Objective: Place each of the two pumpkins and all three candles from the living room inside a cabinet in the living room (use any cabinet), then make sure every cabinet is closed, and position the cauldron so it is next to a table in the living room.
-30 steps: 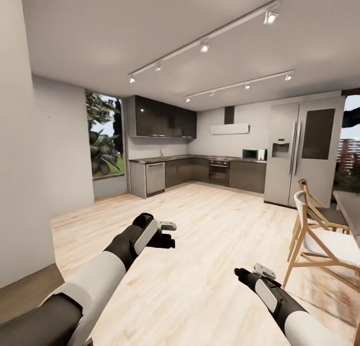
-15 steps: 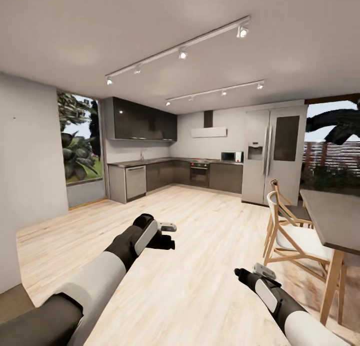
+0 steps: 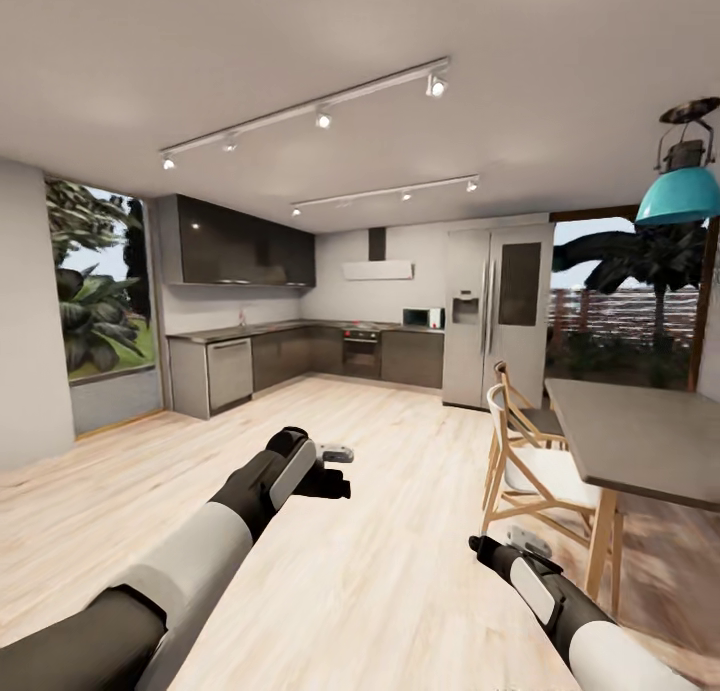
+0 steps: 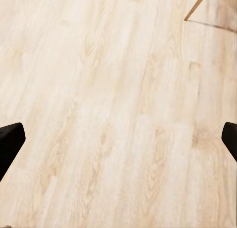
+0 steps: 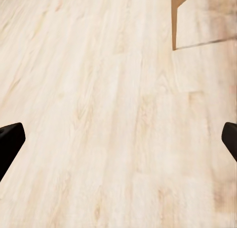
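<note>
The pumpkins, candles, cauldron and living-room cabinet are out of view. In the head view my left gripper [image 3: 335, 468] hangs over bare light wood floor [image 3: 400, 571], and its wrist view shows the fingertips [image 4: 10, 144] far apart with nothing between them. My right gripper [image 3: 503, 544] is lower and to the right, close to a wooden chair [image 3: 530, 481]. Its fingertips [image 5: 10, 146] are also spread wide over empty floor.
A grey-topped dining table [image 3: 640, 436] with light wood legs stands at the right, with two wooden chairs tucked beside it and a teal pendant lamp [image 3: 685, 186] above. Dark kitchen units [image 3: 300, 356] and a steel fridge [image 3: 495, 316] line the far wall. Open floor lies ahead.
The whole view has swung to the right: the left wall narrowed to a strip at the left edge and more of the dining table and the lamp came in. Both arms keep the same pose.
</note>
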